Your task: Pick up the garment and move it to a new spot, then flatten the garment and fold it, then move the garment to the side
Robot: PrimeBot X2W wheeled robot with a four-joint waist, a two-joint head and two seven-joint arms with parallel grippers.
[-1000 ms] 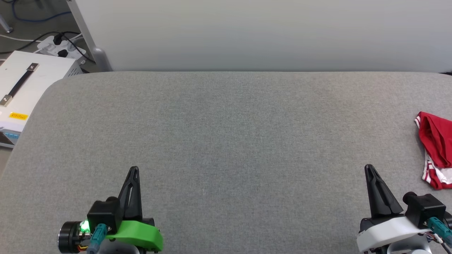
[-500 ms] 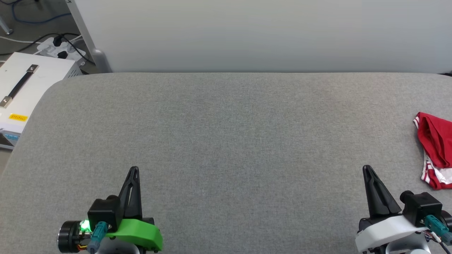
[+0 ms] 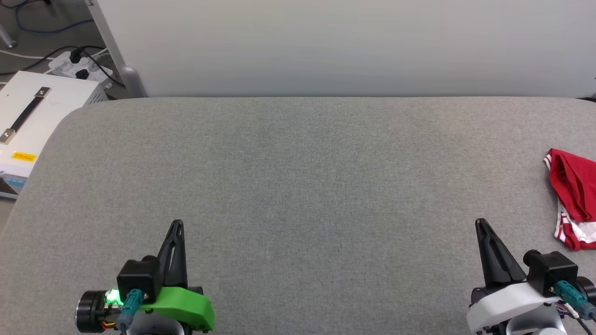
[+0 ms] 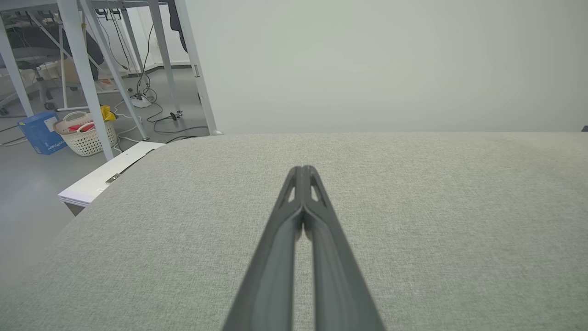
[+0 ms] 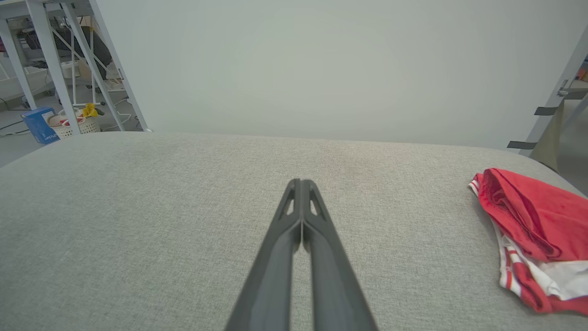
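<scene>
The garment (image 3: 575, 197) lies crumpled at the right edge of the grey table (image 3: 298, 177), a red bundle with white cloth and red-and-white striped trim; part of it runs off the head view. The right wrist view has the garment (image 5: 533, 230) off to the right. My right gripper (image 3: 479, 222) is shut and empty, hovering to the left of the garment and apart from it, its fingertips pressed together in its own view (image 5: 300, 181). My left gripper (image 3: 177, 222) is shut and empty near the front left, seen also from its wrist (image 4: 302, 168).
A white case (image 3: 28, 121) with a black handle stands off the table's left edge, with a power strip (image 3: 79, 63) and cables behind it. A pale wall panel (image 3: 344, 46) runs along the table's far edge. A white basket (image 4: 85, 133) sits on the floor far left.
The head view has shifted a little, with the garment and right gripper sliding slightly left in the picture. Both grippers stay shut and nothing on the table has moved.
</scene>
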